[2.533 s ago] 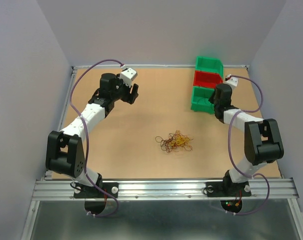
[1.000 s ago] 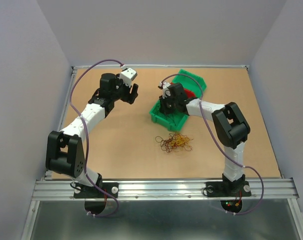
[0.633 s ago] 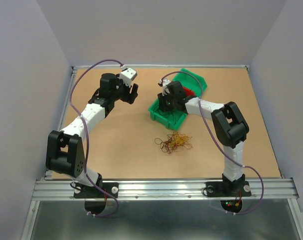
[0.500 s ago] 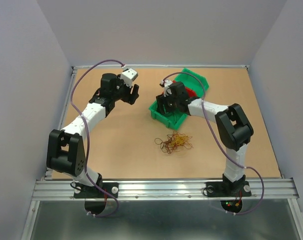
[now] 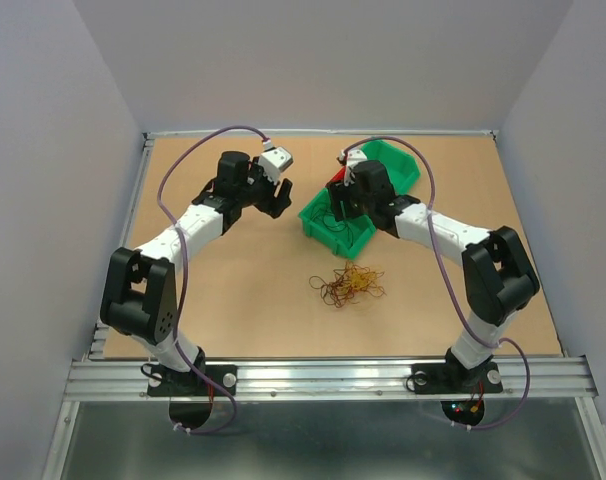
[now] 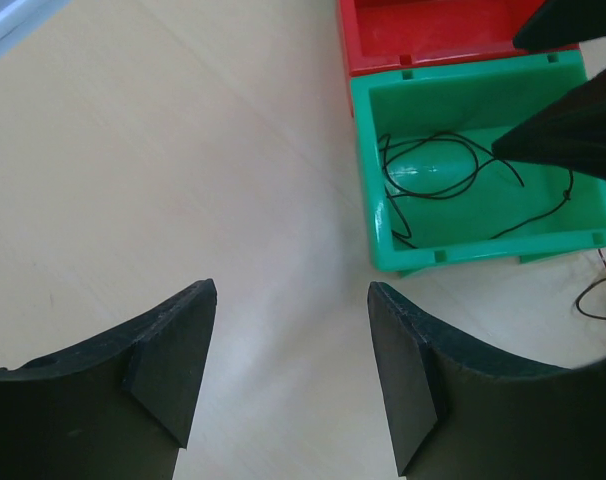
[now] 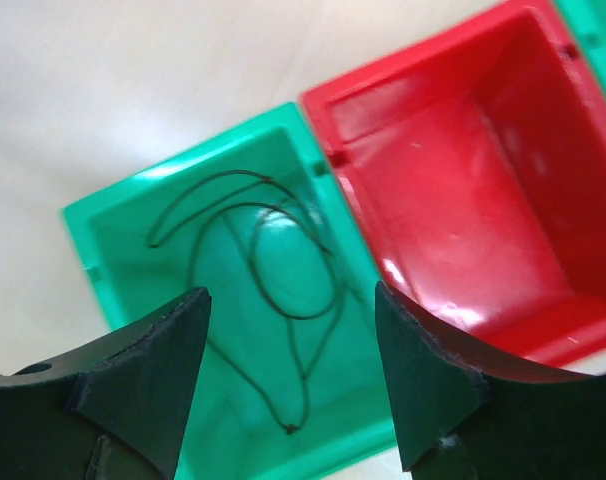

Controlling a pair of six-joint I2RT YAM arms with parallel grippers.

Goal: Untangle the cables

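The tangle of red, orange-yellow and dark cables (image 5: 348, 285) lies on the table in front of the bins; its edge shows in the left wrist view (image 6: 601, 290). One dark cable (image 7: 299, 317) (image 6: 430, 197) lies loose inside the near green bin (image 5: 328, 237) (image 7: 133, 275) (image 6: 483, 252). My right gripper (image 5: 341, 208) (image 7: 293, 370) hangs open just above that bin, nothing between its fingers; its dark fingers (image 6: 573, 135) show in the left wrist view. My left gripper (image 5: 280, 200) (image 6: 291, 370) is open and empty over bare table, left of the bin.
A red bin (image 5: 335, 184) (image 7: 458, 185) (image 6: 423, 40) sits against the near green one, and another green bin (image 5: 395, 165) (image 7: 605, 30) stands behind it. Grey walls enclose the table; a metal rail runs along the near edge.
The row of bins now stands at the table's centre, not back right. My right gripper has opened over the near green bin, leaving the dark cable there. My left gripper has moved right toward the bins.
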